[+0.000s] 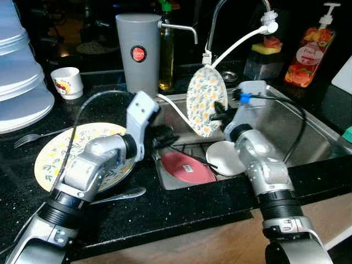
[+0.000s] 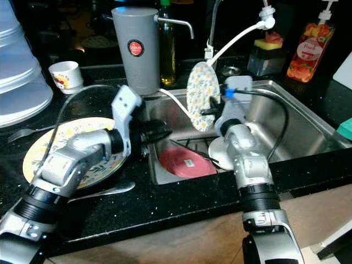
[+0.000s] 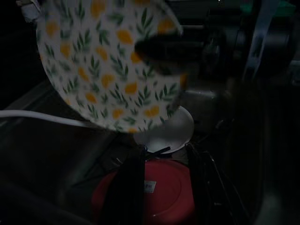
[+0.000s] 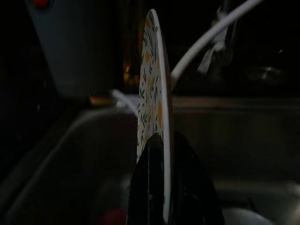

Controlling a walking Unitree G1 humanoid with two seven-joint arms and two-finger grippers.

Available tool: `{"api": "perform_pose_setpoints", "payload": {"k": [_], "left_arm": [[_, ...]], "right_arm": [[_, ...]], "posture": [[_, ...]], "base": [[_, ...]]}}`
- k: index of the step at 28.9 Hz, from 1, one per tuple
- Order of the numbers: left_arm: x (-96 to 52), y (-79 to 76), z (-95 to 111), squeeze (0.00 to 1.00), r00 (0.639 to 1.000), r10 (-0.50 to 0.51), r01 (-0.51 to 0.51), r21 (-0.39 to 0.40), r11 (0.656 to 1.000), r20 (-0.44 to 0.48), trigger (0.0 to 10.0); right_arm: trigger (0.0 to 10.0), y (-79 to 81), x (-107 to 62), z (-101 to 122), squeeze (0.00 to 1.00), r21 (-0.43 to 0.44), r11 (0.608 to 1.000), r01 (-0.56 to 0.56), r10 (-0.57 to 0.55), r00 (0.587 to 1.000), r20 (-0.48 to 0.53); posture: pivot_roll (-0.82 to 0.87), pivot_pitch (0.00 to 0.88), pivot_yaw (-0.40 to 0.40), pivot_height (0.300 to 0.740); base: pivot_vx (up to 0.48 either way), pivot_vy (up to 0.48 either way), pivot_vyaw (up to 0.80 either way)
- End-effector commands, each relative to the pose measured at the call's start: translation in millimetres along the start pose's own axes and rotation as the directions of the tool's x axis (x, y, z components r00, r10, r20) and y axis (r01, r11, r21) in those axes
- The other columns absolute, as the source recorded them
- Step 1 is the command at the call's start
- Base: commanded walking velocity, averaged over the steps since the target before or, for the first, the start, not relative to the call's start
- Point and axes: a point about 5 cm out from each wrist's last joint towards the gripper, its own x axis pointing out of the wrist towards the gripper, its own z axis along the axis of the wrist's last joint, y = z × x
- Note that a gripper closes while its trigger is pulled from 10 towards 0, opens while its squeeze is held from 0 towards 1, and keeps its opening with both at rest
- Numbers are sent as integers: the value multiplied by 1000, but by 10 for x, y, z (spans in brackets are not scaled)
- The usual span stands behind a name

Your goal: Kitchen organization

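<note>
The right tool [image 1: 220, 113] pinched a round yellow-flowered plate [image 1: 206, 100] upright above the steel sink [image 1: 308, 129], while the left tool [image 1: 168, 137] hovered spread over a red plate [image 1: 187, 168].

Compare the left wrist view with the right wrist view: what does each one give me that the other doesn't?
Left wrist view: the floral plate face-on, with a red plate and a white plate below it in the sink. Right wrist view: the same floral plate edge-on, upright, clamped between the right gripper jaws, with the grey dispenser behind. Both share the floral plate and the white hose.
</note>
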Motion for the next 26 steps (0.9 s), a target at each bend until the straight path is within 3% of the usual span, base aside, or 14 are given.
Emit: {"api": "perform_pose_setpoints", "payload": {"k": [1,3,5,10,11,13,14,17,18,19,20,21,23,26], "left_arm": [[-34,-7,-14,0,1000,-8,8,10,1000,-21,10000],[-45,-4,-9,0,1000,-6,6,3,1000,-18,10000],[-52,3,-15,0,1000,2,-2,4,1000,-23,10000],[-76,38,-20,0,999,33,-32,6,999,-23,10000],[-84,58,-20,0,999,48,-48,4,999,-23,10000],[-93,83,-19,0,997,70,-70,1,998,-22,10000],[-123,190,-21,0,986,161,-162,-9,987,-29,10000],[-249,473,-33,0,914,401,-402,-4,915,-60,10000],[-325,586,-38,169,869,489,-491,-11,871,-70,10000],[-412,694,-38,169,817,572,-575,-33,817,-72,10000],[-412,694,-38,169,817,572,-575,-33,817,-72,10000],[-548,816,-47,1000,754,652,-657,-87,749,-78,10000],[-755,955,-85,1000,666,740,-745,-145,652,-95,10000],[-1005,1061,-179,1000,574,806,-816,-175,550,-143,10000]], "right_arm": [[10000,-25,-19,-83,0,-26,1000,-5,4,999,-39],[10000,-10,-22,-147,75,-25,999,-25,23,997,-79],[10000,-6,-27,-186,1000,-25,999,-26,23,995,-102],[10000,-25,-30,-242,1000,-48,999,-12,6,991,-131],[10000,-37,-25,-244,812,-61,998,1,-9,992,-128],[10000,-46,-20,-244,812,-67,998,11,-20,992,-125],[10000,-60,-11,-215,0,-64,998,30,-36,994,-103],[10000,-75,5,-137,0,-24,998,53,-54,997,-49],[10000,-70,9,-111,0,6,999,51,-51,998,-32],[10000,-62,14,-87,0,41,998,46,-45,999,-17],[10000,-62,14,-87,0,41,998,46,-45,999,-17],[10000,-45,21,-66,0,78,997,30,-29,1000,-7],[10000,-10,32,-46,0,113,994,1,-1,1000,2],[10000,45,43,-36,0,125,992,-36,35,999,8]], "posture": [[75,60,38,740],[75,60,38,740],[75,60,38,740],[78,58,34,740],[78,58,34,740],[78,58,34,740],[78,57,33,740],[77,54,33,740],[76,52,32,740],[76,52,32,740],[76,52,32,740],[76,50,32,740],[75,48,32,740],[75,45,31,740]], "base": [[0,0,0],[0,0,0],[0,0,0],[0,0,0],[0,0,0],[0,0,0],[0,0,0],[0,0,0],[0,0,0],[0,0,0],[0,0,0],[0,0,0],[0,0,0],[0,0,0]]}}
